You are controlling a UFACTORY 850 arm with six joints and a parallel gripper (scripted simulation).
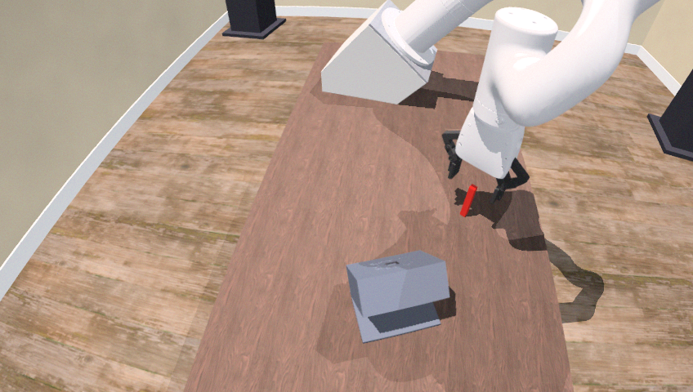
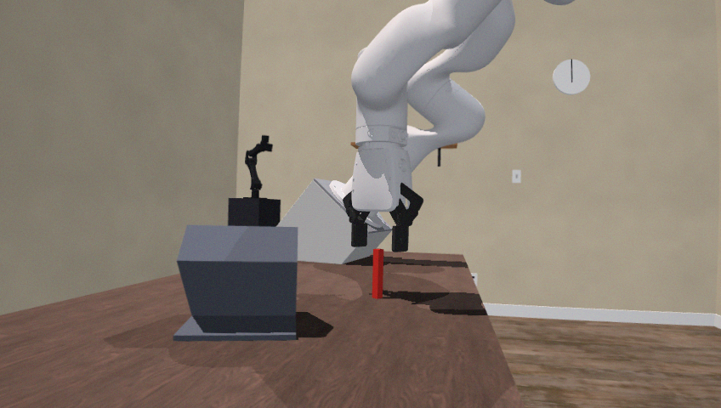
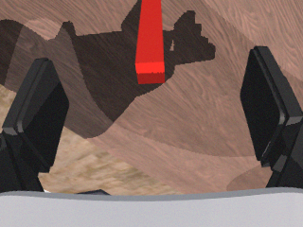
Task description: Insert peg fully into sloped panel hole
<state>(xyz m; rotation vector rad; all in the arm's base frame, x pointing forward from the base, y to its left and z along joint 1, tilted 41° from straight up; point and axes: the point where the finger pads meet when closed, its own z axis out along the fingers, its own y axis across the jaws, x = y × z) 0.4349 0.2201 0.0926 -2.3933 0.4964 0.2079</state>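
Peg (image 2: 377, 273), red, stood upright on surface (image 2: 405, 354), at 2 o'clock of sloped panel block (image 2: 237, 283). Claw (image 2: 379, 242) held spread apart just above peg top, nothing gripped. No writing readable.

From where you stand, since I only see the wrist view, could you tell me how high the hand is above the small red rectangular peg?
Observer: In the exterior view the open hand has its fingertips just above the top of the upright small red rectangular peg, not touching.
Operator: Thank you; where is the target?
Observer: The grey sloped-panel block stands apart from the peg on the brown wooden table.
Operator: Is its hole visible?
Observer: Yes, a small slot shows near the block's upper edge.
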